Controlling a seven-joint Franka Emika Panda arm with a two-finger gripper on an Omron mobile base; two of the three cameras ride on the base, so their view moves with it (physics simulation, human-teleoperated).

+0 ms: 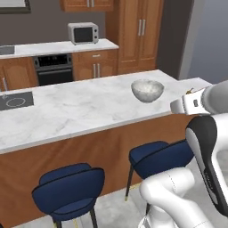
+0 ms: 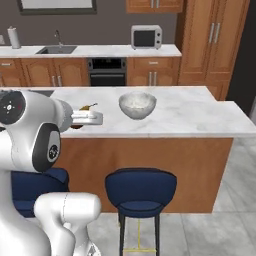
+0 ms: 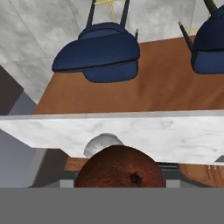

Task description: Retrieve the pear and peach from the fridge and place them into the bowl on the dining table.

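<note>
Nearest the hand camera, a brown, rough-skinned fruit [image 3: 120,167] was seen close against the lens, with a dark stem pit facing out; it was judged to be one of the two fruits, most likely the pear, though which could not be told for certain. The gripper [image 2: 88,117] was recorded as grasping this fruit, a brown bulge and a stem tip being visible at its end in the right base view.

Below and before the arm, two blue stools [image 2: 140,192] were noted against the wooden base of the dining table [image 1: 89,111]. The gripper was held at about the height of the marble top, short of its near edge, the arm reaching in from the side.

Further in, the bowl [image 2: 137,105] was seen standing upright on the marble, about midway across, well apart from the gripper. The bowl appeared empty, though its translucent wall made this uncertain.

Step in hand was judged to be the carry to the bowl. It was advised that the fruit be brought over the rim with clearance, centred above the opening, lowered close, and only then released, so that it is not bounced out or the bowl knocked.
</note>
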